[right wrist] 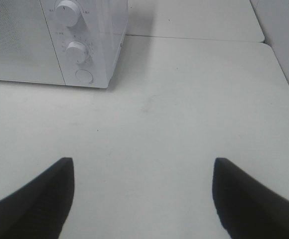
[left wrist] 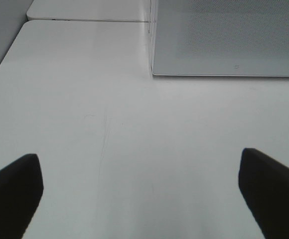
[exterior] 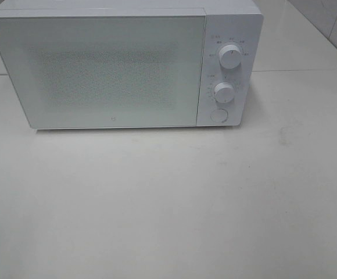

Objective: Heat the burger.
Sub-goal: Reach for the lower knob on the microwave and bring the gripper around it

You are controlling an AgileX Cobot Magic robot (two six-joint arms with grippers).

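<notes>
Item: white microwave (exterior: 215,35), door (exterior: 99,70) shut, two dials (exterior: 230,56) and a round button (exterior: 218,114) on its right panel, stood at the back of a white table (exterior: 168,203). Left gripper (left wrist: 139,164) and right gripper (right wrist: 143,164) each hung over bare tabletop before it, jaws spread wide, holding nothing. The burger showed in no view; the speckled door hid the oven's inside, so its place and facing could not be told.

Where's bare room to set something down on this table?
Bare: the wide white tabletop in front of the closed white box-shaped microwave, and a strip to the right of its knob panel. Nowhere crowded; behind the microwave is out of sight.
</notes>
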